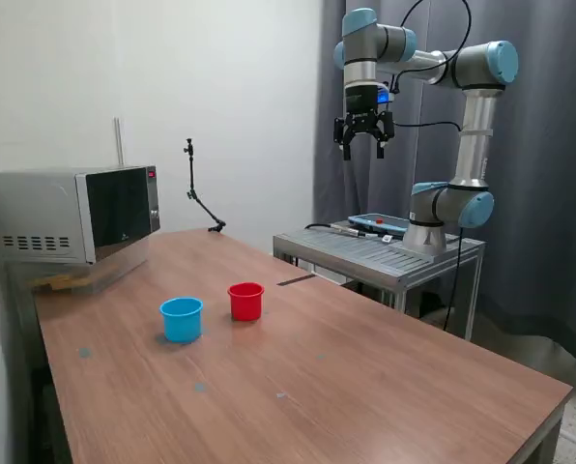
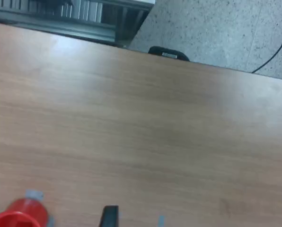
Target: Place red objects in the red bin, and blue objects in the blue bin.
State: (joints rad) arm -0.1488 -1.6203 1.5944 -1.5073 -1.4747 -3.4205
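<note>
The red bin (image 1: 245, 301), a small red cup, stands upright on the wooden table (image 1: 365, 377), and part of it shows in the wrist view (image 2: 17, 215). The blue bin (image 1: 181, 319), a light blue cup, stands just to the exterior view's left of it. No red or blue cubes show in either view, and the insides of the cups are hidden. My gripper (image 1: 363, 137) hangs high above the table's far side, well away from both cups, open and empty. Two dark fingertips show in the wrist view.
A microwave (image 1: 75, 213) sits at the table's far left in the exterior view. A thin black stand (image 1: 199, 193) rises behind it. The arm's metal base table (image 1: 380, 253) carries a tablet-like device (image 1: 377, 223). Dark curtains hang behind.
</note>
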